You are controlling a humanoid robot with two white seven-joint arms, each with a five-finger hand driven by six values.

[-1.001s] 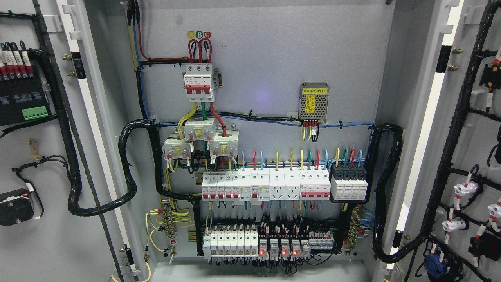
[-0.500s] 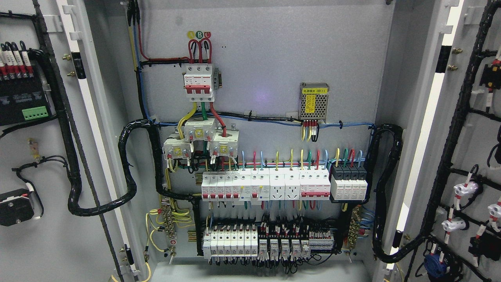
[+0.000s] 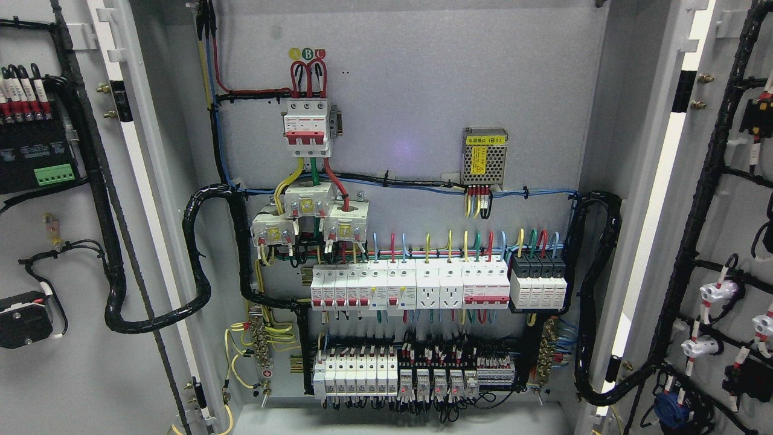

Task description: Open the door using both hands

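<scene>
Two grey steel cabinet doors [image 3: 72, 338] [image 3: 731, 199] swung wide, unchanged; red relay lamps [image 3: 423, 391] dimmed; hands unseen, state unknowable; opening apparently complete.

An electrical cabinet [image 3: 410, 90] stands open, seen straight on, its grey back panel filling the middle. The left door [image 3: 72, 374] is swung wide at the left edge; the right door [image 3: 731, 241] is swung wide at the right edge, both showing black cable bundles on their inner faces. High on the panel sits a white three-pole breaker [image 3: 307, 128] with red, green and yellow wires. To its right is a small perforated metal power supply [image 3: 485, 156] with a yellow label. Lower down runs a row of white breakers and sockets [image 3: 410, 287], and beneath it a second row of breakers and relays [image 3: 416, 377]. No robot hands appear.
</scene>
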